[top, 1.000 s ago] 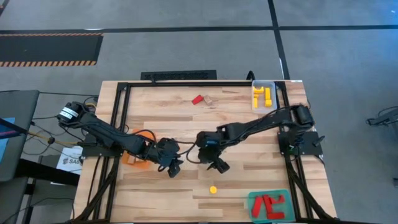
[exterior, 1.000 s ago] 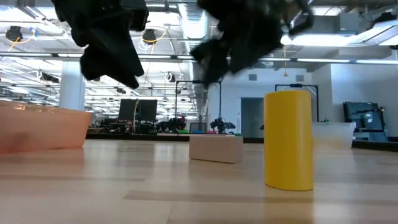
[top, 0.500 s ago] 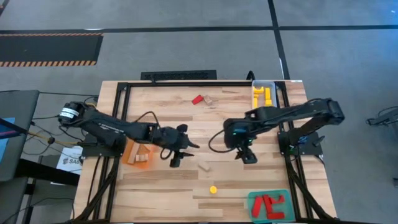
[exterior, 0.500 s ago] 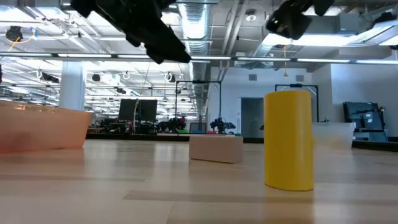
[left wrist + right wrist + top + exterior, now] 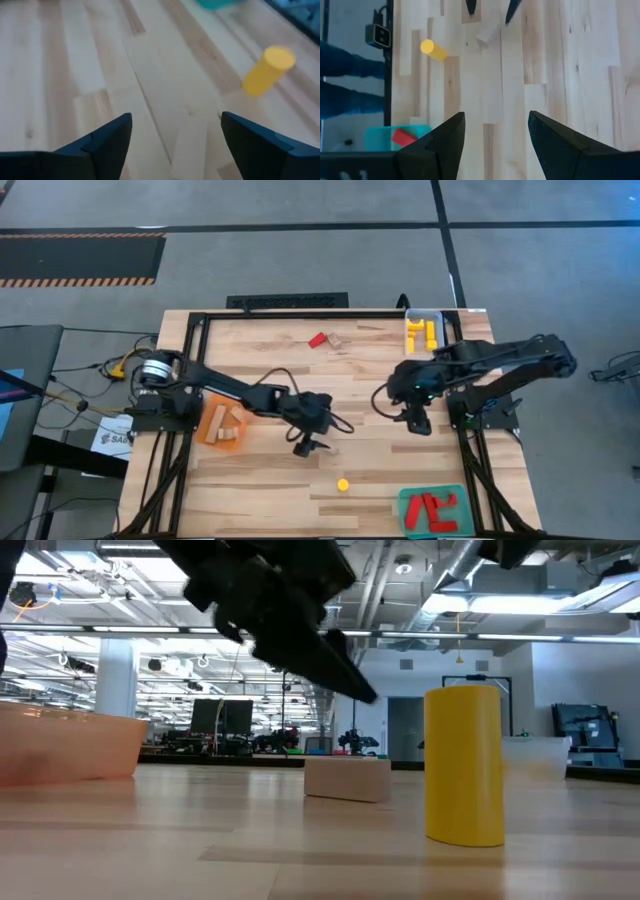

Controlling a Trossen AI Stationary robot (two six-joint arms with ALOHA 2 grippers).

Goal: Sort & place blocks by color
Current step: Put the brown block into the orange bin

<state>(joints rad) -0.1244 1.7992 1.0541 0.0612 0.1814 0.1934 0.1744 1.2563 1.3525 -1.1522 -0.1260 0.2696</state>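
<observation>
From directly above, the left gripper [image 5: 305, 446] reaches to mid-table with its fingers spread and empty, a plain wood block [image 5: 329, 447] lying just at its 3 o'clock. A yellow cylinder [image 5: 343, 485] stands on the table [image 5: 260, 360] toward 5 o'clock from that gripper. The orange tray [image 5: 213, 426] at the table's 9 o'clock side holds wood blocks [image 5: 226, 426]; the clear tray [image 5: 424, 315] at the 1 o'clock corner holds yellow blocks [image 5: 421, 333]; the green tray [image 5: 408, 500] at the 5 o'clock corner holds red blocks [image 5: 432, 509]. A red block [image 5: 317, 339] and another wood block [image 5: 335, 339] lie side by side near the 12 o'clock edge. The right gripper [image 5: 420, 423] hangs over the table's 3 o'clock side, fingers parted, holding nothing. At table height, the yellow cylinder [image 5: 464, 764] stands upright in the foreground, the plain wood block [image 5: 347, 779] flat behind it toward 9 o'clock, and a dark gripper [image 5: 345, 668] hangs above that block, clear of the board; which arm it belongs to cannot be told from this view alone. The left wrist camera shows its own fingers [image 5: 105, 140] wide apart with the plain wood block showing between them, the yellow cylinder [image 5: 267, 70] beyond them. The right wrist camera shows its fingers [image 5: 446, 137] apart and empty, with the yellow cylinder [image 5: 433, 49], the plain wood block [image 5: 488, 33] and a corner of the green tray [image 5: 375, 137] farther off.
</observation>
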